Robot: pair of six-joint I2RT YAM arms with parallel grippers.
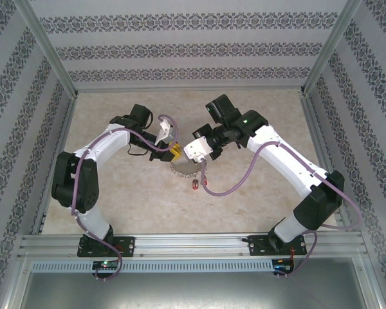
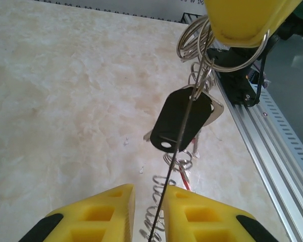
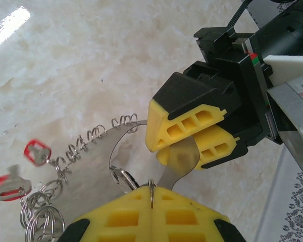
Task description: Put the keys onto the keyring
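The keyring [image 3: 83, 174] [image 1: 180, 168] is a thin silvery loop with wire coils along its rim, held above the table [image 1: 257, 199] between both arms. My left gripper [image 2: 150, 189] straddles its thin edge [image 2: 166, 201], which lies against one finger with a narrow gap left. From the right wrist view, the left gripper [image 3: 159, 146] has its fingers around the ring's metal tab [image 3: 179, 159]. My right gripper [image 3: 151, 190] is shut on a small split ring [image 3: 151, 194]. A black-headed key [image 2: 182, 123] hangs from that ring. Two red-headed keys [image 3: 37, 151] dangle from the rim.
The red-headed keys hang over the marble table just in front of the grippers. Patterned walls and an aluminium frame [image 1: 193, 241] enclose the table. Both arms crowd the middle, their grippers [image 1: 183, 151] almost touching.
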